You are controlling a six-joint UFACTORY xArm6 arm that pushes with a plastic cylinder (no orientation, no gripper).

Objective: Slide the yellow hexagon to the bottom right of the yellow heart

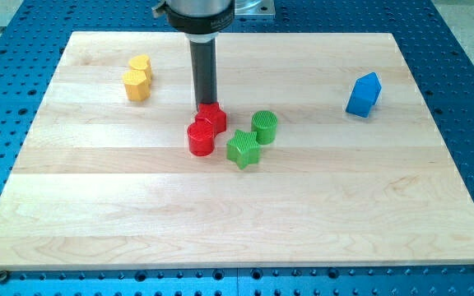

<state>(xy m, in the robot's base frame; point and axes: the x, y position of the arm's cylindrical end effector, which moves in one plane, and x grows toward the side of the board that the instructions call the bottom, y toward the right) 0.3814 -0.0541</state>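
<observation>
Straight dark rod [203,72] below a grey cylindrical metal mount [196,11].

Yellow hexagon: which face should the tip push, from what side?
No grip, only a push. The yellow hexagon touches the yellow heart above it. My tip sits right of both, by the red blocks. Probably contact its left face, pushing rightward.
</observation>
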